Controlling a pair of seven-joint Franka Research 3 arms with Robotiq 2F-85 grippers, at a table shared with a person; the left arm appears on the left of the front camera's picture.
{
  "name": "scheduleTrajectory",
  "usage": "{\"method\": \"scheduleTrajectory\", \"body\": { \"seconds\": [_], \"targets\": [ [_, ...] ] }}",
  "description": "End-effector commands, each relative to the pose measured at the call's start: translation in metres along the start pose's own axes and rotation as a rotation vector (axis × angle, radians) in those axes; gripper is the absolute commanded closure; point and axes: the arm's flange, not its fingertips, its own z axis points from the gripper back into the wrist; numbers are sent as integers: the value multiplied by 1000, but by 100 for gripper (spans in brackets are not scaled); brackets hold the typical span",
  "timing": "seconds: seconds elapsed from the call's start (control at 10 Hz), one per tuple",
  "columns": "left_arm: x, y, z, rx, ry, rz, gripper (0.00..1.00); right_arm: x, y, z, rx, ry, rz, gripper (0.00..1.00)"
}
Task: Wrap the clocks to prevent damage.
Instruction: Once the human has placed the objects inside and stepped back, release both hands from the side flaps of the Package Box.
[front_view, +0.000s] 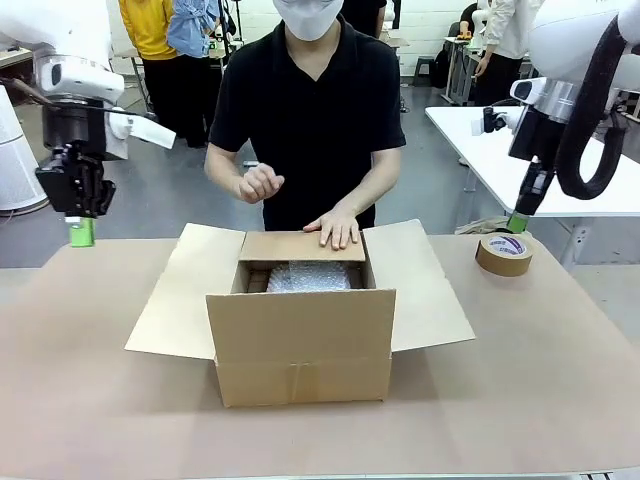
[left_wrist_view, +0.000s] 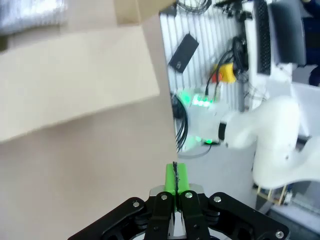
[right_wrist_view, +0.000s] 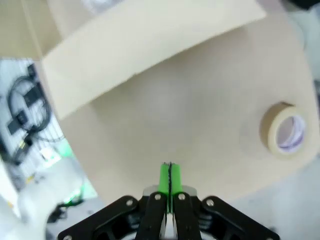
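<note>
1. Table (front_view: 560, 380): brown top. The box sits mid-table, with bare room on both sides for folding.
2. Cardboard box (front_view: 300, 345): open, side flaps spread out flat, near flap standing upright at the front.
3. Far flap (front_view: 290, 246): folded in over the opening, with the person's hand (front_view: 337, 228) flat on it. The other hand (front_view: 260, 184) is raised and loosely curled.
4. Bubble wrap (front_view: 308, 277): a bundle low inside the box. Probably the clocks are in it; no clock face is visible.
5. Tape roll (front_view: 504, 254): on the table to the right of the box, apart from it.
6. Left gripper (front_view: 81, 232): pads pressed together, holding nothing, raised left of the box.
7. Right gripper (front_view: 517, 222): pads together, holding nothing, raised off to one side of the tape roll.
8. Step advice: check the padding sits below the rim, press the flaps level, and keep both grippers off the person's hands.
</note>
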Motion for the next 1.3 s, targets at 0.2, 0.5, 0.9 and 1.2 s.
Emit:
{"method": "scheduleTrajectory", "body": {
  "seconds": [0.2, 0.5, 0.9, 1.2],
  "targets": [
    [-14, -17, 0, 325, 126, 85, 100, -11, -7, -4, -36, -10, 131, 99],
    [-27, -28, -4, 444, 115, 195, 100, -13, -2, -8, -57, 5, 131, 99],
    [-34, -35, -5, 564, 55, 264, 100, -19, 2, -8, -43, 27, 187, 99],
    [-33, -31, 2, 519, 65, 241, 100, -13, -2, -6, -36, 7, 159, 99]
  ]
}}
